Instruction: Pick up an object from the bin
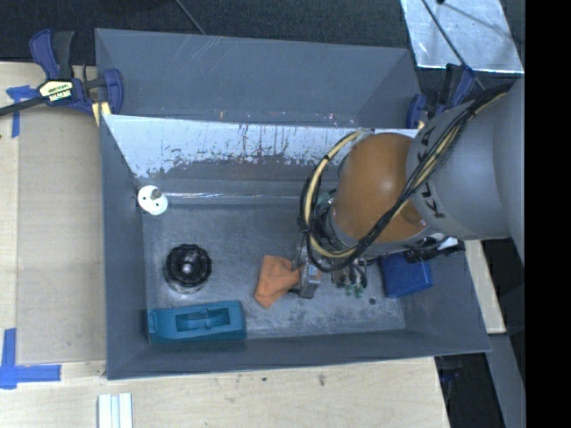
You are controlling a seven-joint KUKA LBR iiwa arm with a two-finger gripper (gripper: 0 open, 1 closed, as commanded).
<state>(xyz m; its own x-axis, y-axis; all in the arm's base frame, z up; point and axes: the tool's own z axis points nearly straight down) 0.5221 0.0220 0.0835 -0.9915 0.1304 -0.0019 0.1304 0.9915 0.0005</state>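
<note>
The jaws sit against an orange crumpled piece (275, 280) on the speckled grey bin floor (250, 230); their spread cannot be told.

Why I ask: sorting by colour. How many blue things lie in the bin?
2: a teal block bottom left; a darker blue thing at the right, partly under the arm, which may hide more.
</note>
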